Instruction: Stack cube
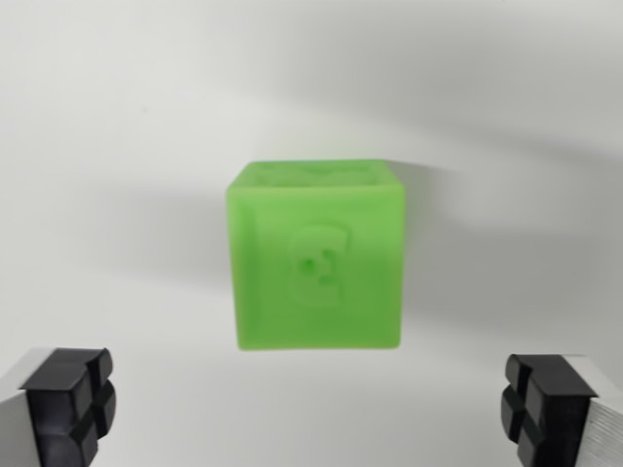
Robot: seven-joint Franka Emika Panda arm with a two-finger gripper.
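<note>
A translucent green cube [316, 255] with a raised symbol on its facing side rests on a white surface [117, 146], in the middle of the wrist view. My gripper [310, 409] is open, its black-padded fingertips [70, 404] showing at the bottom left and bottom right corners. The cube lies between and just beyond the two fingers, touching neither. Nothing is held. No second cube is in view.
Soft grey shadows fall across the white surface behind and to the right of the cube.
</note>
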